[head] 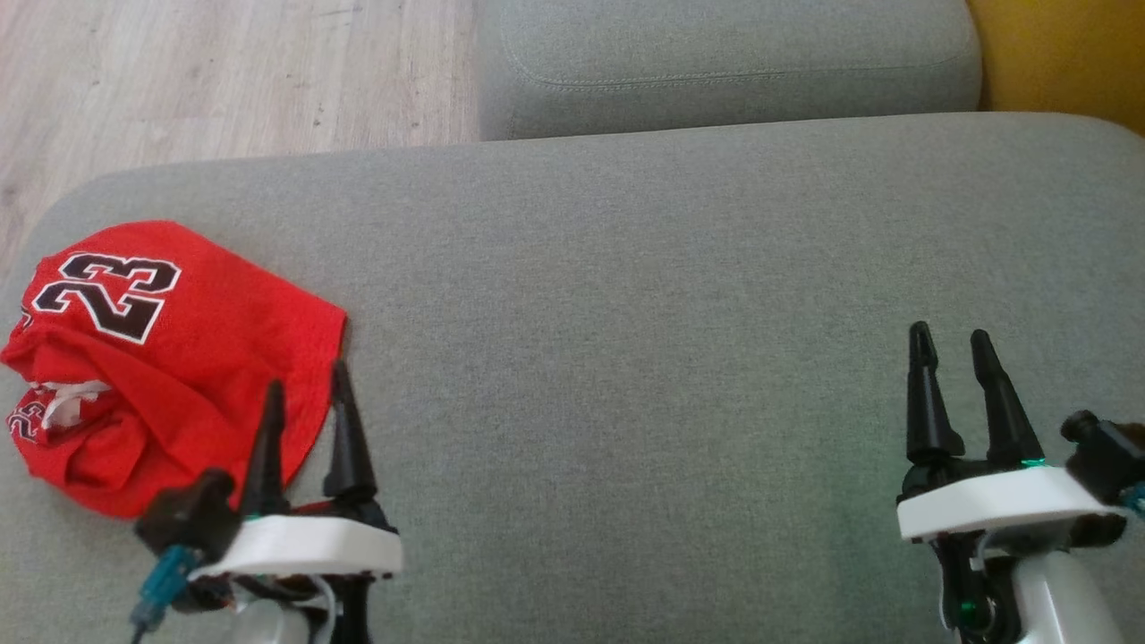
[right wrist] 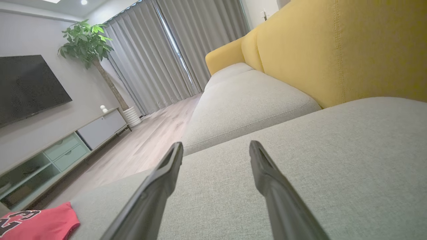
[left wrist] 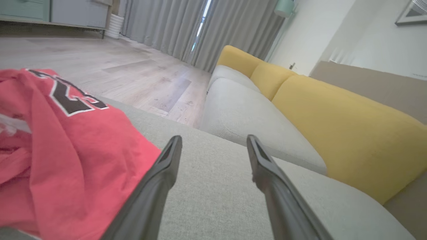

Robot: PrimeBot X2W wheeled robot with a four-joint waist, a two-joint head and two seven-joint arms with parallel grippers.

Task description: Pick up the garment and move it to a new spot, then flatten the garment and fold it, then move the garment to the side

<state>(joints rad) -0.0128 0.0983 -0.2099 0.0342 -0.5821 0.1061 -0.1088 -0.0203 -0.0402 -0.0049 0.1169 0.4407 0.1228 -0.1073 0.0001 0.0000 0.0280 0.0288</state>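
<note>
A red jersey [head: 161, 358] with a black-and-white number 23 lies crumpled at the left end of the grey sofa seat [head: 626, 313]. My left gripper [head: 306, 383] stands open at the jersey's right edge, its left finger over the cloth, nothing between its fingers. In the left wrist view the jersey [left wrist: 66, 153] spreads to the left of the open left gripper [left wrist: 213, 141]. My right gripper [head: 948, 342] is open far to the right over bare cushion. The right wrist view has the jersey [right wrist: 36, 223] at its lower left corner, far from the right gripper [right wrist: 215, 146].
A second grey seat cushion [head: 725, 63] lies beyond the one in front. Yellow backrests [right wrist: 333, 50] run along the right side. Wooden floor [head: 224, 72] lies past the cushion's far left edge, with a TV cabinet [right wrist: 60, 150] and a potted plant [right wrist: 86, 43] across the room.
</note>
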